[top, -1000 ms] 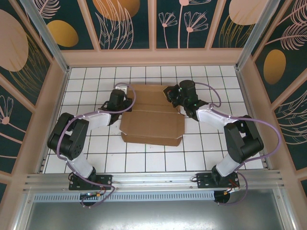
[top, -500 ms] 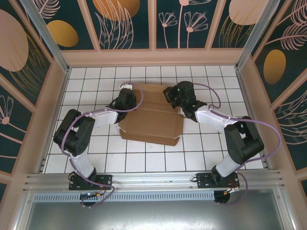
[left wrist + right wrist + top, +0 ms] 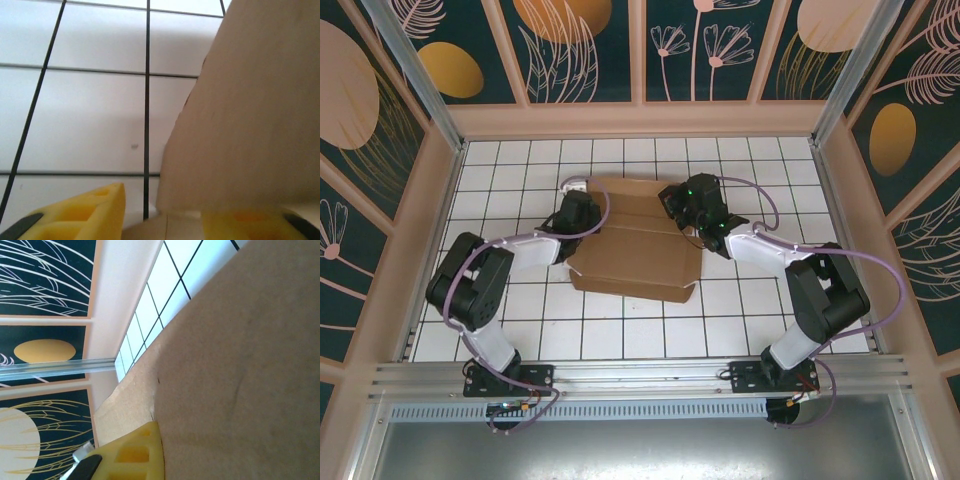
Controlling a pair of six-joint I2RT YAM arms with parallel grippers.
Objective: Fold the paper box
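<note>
The box (image 3: pixel 638 245) lay partly folded in the middle of the table (image 3: pixel 620 330), between the two arms. The right tool (image 3: pixel 676 200) was closed at the box's far right corner. In its wrist view one yellow pad (image 3: pixel 134 456) sat flush against cardboard that hid the other, so it looked clamped on a flap. The left tool (image 3: pixel 578 212) stood at the box's left edge with its pads apart and a raised flap in the gap, gripping nothing. The risk, as I judged it, was lopsided. With one side pinned and the other loose, a pull from the right could swing or drag the sheet across the smooth tiles, or bend it off its crease. If the left tool closed off-line, it could crush the flap's edge or miss it, and the flap might spring back flat.
</note>
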